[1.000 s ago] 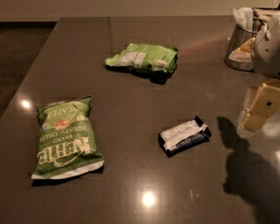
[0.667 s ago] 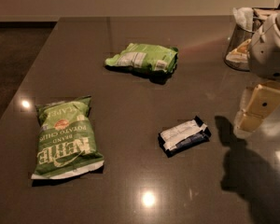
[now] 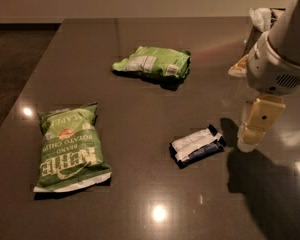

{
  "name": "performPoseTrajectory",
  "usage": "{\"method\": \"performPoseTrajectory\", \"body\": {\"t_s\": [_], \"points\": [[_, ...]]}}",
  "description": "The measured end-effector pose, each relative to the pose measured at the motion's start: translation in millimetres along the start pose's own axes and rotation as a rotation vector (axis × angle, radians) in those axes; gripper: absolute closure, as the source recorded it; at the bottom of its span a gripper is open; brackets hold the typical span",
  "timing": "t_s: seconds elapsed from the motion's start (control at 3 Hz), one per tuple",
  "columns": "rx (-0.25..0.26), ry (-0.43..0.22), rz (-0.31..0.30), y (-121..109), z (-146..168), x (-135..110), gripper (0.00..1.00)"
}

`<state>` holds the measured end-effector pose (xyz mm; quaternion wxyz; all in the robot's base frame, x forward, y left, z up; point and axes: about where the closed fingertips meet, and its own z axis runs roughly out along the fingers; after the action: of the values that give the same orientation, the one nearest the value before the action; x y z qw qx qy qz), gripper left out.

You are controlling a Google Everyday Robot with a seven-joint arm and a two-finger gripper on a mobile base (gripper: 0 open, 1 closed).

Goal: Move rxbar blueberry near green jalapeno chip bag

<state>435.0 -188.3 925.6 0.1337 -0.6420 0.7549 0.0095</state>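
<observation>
The rxbar blueberry (image 3: 197, 146) lies flat on the dark table (image 3: 140, 104), right of centre, its dark wrapper showing a white panel. The green jalapeno chip bag (image 3: 70, 147), with white KETTLE lettering, lies flat at the front left, far from the bar. My gripper (image 3: 251, 140) hangs from the white arm at the right. It is just to the right of the bar, well above the table and apart from the bar. It holds nothing that I can see.
A smaller, paler green bag with a white label (image 3: 153, 62) lies at the back centre. A container with crumpled wrappers (image 3: 255, 39) stands at the back right behind my arm. The table's left edge drops to a dark floor.
My gripper has moved left and a little lower, closer to the bar. The bar and both bags have not moved.
</observation>
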Motion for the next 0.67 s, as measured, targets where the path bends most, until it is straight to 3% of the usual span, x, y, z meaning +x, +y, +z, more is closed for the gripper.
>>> {"method": "performPoseTrajectory", "body": {"t_s": [0.67], "points": [[-0.061, -0.017, -0.064, 17.4, 43.8, -18.1, 0.00]]}}
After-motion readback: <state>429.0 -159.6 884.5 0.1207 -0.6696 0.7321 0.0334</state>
